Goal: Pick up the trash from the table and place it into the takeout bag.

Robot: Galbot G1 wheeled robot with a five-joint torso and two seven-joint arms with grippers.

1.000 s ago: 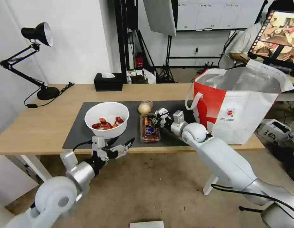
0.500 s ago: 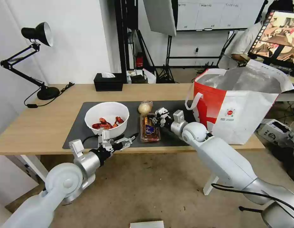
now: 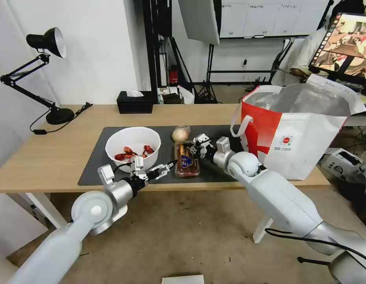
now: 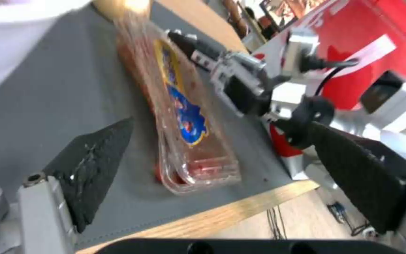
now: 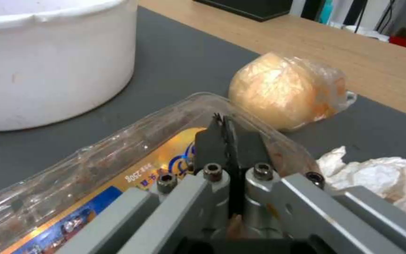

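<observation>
Two pincers at work over the dark mat [image 3: 96,165] of the table [image 3: 52,157]. Left gripper [image 3: 165,169] hovering low at the near edge of the mat, fingers [image 4: 90,165] spread wide and holding nothing, no contact visible. Straight ahead of those open tips, the clear hinged plastic tray [image 3: 186,159] lying flat with red scraps inside, its near end just beyond the pincer and between the two black pads in the left wrist view [image 4: 179,116]. Beside that pincer, toward the robot's left, the white round bowl [image 3: 132,148] with red crayfish shells, standing just behind the wrist. Right gripper [image 3: 194,148] low at the far right corner of the tray, fingertips [image 5: 226,141] pressed together over the clear lid; whether any plastic is pinched between them cannot be told. Just past those closed tips, the beige plastic-wrapped ball [image 5: 283,90] on the mat, near the tray's far end. Close beside the same pincer, on its other flank, the crumpled white tissue [image 5: 381,180]. Behind the right arm, toward the robot's right, the takeout bag [image 3: 297,134] upright on the table, mouth open, silver lining showing, well apart from the left pincer.
</observation>
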